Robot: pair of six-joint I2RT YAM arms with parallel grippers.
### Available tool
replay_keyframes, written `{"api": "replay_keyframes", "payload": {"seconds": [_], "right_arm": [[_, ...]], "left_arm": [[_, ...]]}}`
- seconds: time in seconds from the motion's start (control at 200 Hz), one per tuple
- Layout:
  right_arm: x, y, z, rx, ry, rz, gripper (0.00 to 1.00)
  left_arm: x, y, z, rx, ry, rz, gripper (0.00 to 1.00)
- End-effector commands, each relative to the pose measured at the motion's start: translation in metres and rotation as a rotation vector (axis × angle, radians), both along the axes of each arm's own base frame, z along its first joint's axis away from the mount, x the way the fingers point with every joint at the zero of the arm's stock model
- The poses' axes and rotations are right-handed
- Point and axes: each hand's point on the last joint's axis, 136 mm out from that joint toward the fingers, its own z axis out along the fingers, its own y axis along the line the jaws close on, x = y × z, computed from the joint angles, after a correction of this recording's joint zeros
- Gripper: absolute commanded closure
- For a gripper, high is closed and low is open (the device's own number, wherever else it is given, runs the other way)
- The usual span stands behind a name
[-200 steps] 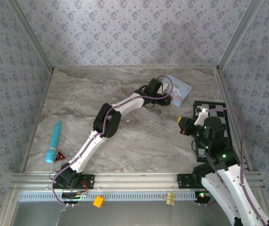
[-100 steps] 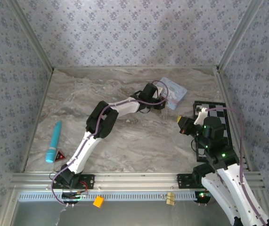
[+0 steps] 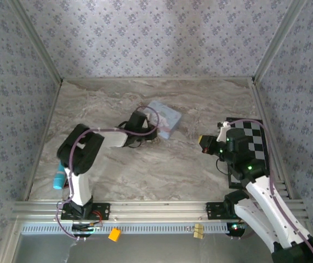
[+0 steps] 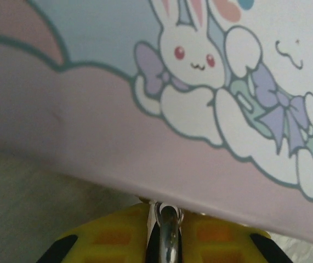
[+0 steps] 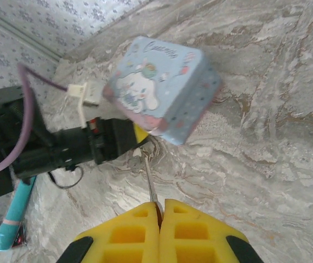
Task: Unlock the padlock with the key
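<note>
In the left wrist view my left gripper is shut on the padlock, a small silvery loop with a dark part pinched between the yellow fingers. It hangs at the lower edge of a pale blue cartoon-printed tin. From above, the left gripper is at the near side of the tin, mid-table. My right gripper is shut on the key, whose thin silvery blade points towards the left gripper's fingers under the tilted tin. The right gripper is a short way right of the tin.
A black-and-white checkered board lies at the right edge under the right arm. A teal pen-like object lies at the left edge beside the folded left arm. The table's walls are patterned.
The left arm has folded back and drawn the tin from the back right towards the table's middle. The right gripper has shifted a little left with the key.
</note>
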Motion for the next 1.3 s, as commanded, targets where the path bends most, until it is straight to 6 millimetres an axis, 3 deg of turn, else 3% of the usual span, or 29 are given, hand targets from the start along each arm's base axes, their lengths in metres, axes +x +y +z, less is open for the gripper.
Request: {"api": "replay_keyframes", "payload": {"seconds": [0.0,0.07,0.155,0.395,0.625,0.79,1.294], "right_arm": [[0.004,0.011,0.008,0.019,-0.027,0.028,1.00],[0.006,0.016,0.008,0.011,-0.025,0.038,1.00],[0.009,0.022,0.008,0.002,-0.025,0.047,1.00],[0.014,0.037,0.007,-0.016,-0.014,0.076,1.00],[0.011,0.037,0.003,-0.039,-0.004,0.072,1.00],[0.010,0.037,0.001,-0.042,-0.007,0.069,1.00],[0.007,0.041,-0.001,-0.027,0.009,0.072,1.00]], "left_arm": [[-0.010,0.028,0.010,-0.006,-0.013,0.127,0.91],[-0.025,0.043,0.006,0.012,0.021,0.182,0.92],[-0.041,0.048,0.004,0.007,0.050,0.209,0.92],[-0.067,-0.002,0.005,-0.070,0.119,0.110,0.87],[-0.075,-0.015,-0.006,-0.088,0.165,0.105,0.77],[-0.077,-0.005,-0.008,-0.070,0.123,0.132,0.67],[-0.070,0.006,-0.004,-0.204,-0.129,0.102,0.58]]}}
